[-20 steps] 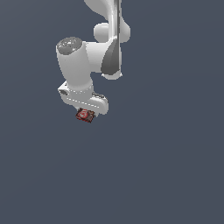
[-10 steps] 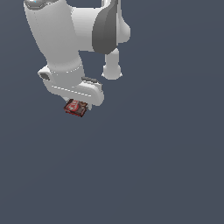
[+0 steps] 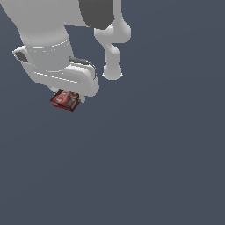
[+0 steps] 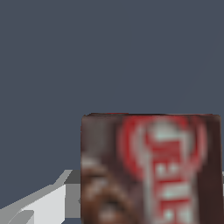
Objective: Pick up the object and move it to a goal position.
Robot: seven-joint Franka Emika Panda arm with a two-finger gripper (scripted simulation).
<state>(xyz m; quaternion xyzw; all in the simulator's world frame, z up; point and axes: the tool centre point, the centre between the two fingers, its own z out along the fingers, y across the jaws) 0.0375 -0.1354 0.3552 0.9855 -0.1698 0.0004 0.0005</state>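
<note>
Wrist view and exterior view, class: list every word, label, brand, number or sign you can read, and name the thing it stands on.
Dark red box, wrist view: white block lettering inside a red oval, too blurred to read; no letter is certain.
Same box, exterior view: a strip of white lettering, too small to read.
Gripper and arm: no text visible.
No numbers or signs anywhere.

Featureless grey simulator void

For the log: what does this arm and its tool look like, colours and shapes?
Smooth, rounded white arm links with a dark grey joint band. The tool body is a white, blocky housing with a small dark cable loop on top. One pale grey finger shows in the wrist view. No markings visible.
</note>
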